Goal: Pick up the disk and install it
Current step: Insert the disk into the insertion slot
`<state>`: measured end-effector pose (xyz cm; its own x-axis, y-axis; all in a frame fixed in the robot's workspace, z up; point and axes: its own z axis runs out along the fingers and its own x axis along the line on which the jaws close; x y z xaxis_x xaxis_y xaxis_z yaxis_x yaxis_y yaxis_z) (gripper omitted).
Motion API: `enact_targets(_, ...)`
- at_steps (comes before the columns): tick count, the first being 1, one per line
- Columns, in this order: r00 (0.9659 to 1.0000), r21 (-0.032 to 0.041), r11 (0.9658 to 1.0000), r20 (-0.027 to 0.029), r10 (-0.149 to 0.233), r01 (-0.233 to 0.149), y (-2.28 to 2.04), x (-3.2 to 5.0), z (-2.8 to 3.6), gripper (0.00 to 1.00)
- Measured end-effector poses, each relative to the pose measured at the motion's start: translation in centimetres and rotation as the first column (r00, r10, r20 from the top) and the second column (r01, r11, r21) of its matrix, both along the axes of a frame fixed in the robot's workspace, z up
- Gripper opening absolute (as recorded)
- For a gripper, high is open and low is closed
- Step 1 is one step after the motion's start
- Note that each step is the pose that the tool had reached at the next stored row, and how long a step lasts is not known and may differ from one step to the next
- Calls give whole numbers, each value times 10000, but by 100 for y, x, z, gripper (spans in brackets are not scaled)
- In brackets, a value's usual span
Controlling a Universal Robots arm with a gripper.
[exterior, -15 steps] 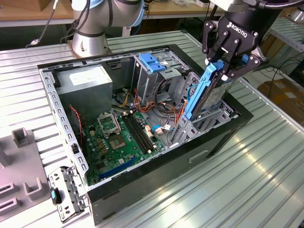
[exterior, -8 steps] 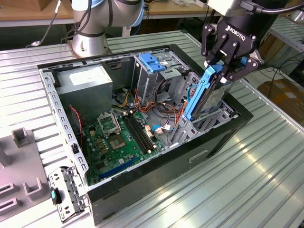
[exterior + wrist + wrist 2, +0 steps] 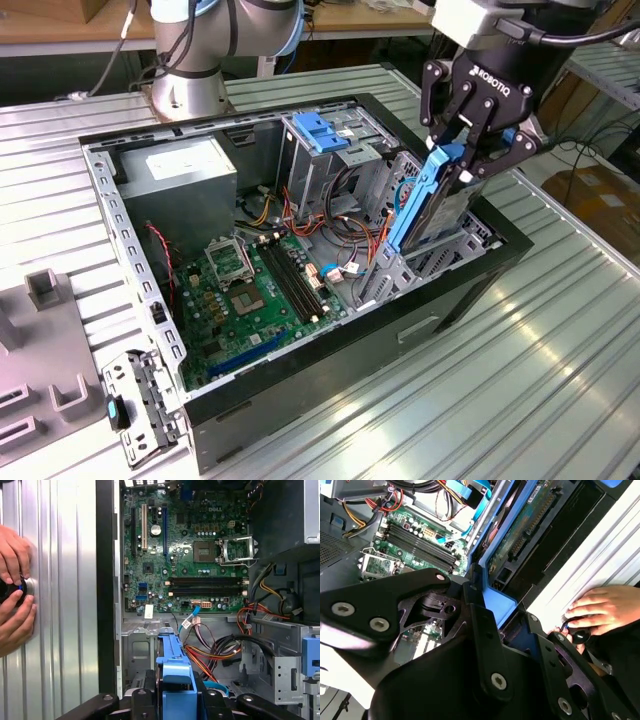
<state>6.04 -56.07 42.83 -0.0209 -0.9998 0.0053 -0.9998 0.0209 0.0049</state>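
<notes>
The black two-finger tool (image 3: 478, 160) has its fingers closed on the upper end of the flat silver metal disk with blue plastic rails (image 3: 425, 205), so it holds the disk tightly. The disk stands on edge, a little tilted, over the open black computer case (image 3: 330, 385), at the end of the case far from the grey power-supply box (image 3: 185, 175). Its lower end is already down inside the metal drive bay of the case. Beside the case, on the ribbed metal worktop (image 3: 520, 380), a person's hand (image 3: 600, 610) lies at a small dark round knob (image 3: 579, 637)
</notes>
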Motion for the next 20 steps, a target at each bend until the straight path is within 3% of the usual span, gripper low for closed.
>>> enact_targets(11, 10000, 0, 10000, -1, 0, 0, 0, 1, -276, 37)
enact_targets(20, 10000, -1, 10000, -1, 0, 0, 0, 1, -417, 37)
